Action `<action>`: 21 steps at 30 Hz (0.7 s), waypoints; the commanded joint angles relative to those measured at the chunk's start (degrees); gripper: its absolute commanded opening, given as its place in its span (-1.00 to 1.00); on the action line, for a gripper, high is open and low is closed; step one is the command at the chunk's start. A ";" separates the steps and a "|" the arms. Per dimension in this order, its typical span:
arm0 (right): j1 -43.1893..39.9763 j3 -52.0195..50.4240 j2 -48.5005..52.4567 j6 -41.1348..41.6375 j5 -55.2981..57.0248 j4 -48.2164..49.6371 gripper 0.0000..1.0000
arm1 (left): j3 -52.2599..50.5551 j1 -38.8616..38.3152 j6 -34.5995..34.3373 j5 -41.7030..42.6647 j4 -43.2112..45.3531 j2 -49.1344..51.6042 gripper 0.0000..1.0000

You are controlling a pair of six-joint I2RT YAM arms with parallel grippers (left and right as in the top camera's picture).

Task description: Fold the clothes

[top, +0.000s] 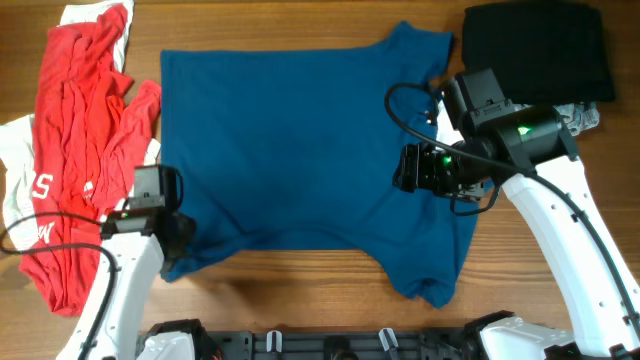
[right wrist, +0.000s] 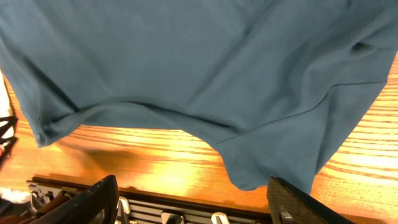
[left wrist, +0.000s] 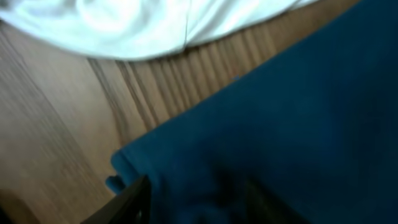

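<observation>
A large dark-blue T-shirt [top: 300,150] lies spread flat in the middle of the wooden table. My left gripper [top: 178,243] is down at its lower-left hem corner. In the left wrist view the fingers [left wrist: 199,202] stand apart with blue cloth [left wrist: 298,112] between them; the view is blurred. My right gripper [top: 408,168] hovers above the shirt's right side, wide open and empty [right wrist: 193,199], with the shirt [right wrist: 186,62] and its near sleeve below. Red [top: 80,130], white [top: 15,170], black [top: 535,50] and grey [top: 585,115] garments lie at the sides.
The red and white garments are piled at the table's left; the white one [left wrist: 124,25] shows near the left gripper. The folded black garment sits at the far right corner. A black rail [right wrist: 186,214] runs along the table's front edge.
</observation>
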 commanded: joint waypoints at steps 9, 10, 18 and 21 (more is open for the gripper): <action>0.28 0.07 0.72 0.42 1.27 0.26 0.57 | -4.92 -0.13 -7.96 8.70 3.23 0.59 0.82; 0.28 0.04 0.72 -0.24 1.25 0.26 0.59 | -5.97 -0.13 -10.16 8.68 3.28 0.59 0.84; 0.28 0.04 0.96 -0.68 1.22 0.87 0.64 | -8.50 0.39 -13.27 7.91 5.40 0.59 0.86; 0.28 0.04 1.49 -0.68 1.18 0.85 0.64 | -8.52 2.56 -13.27 7.76 4.92 0.59 0.84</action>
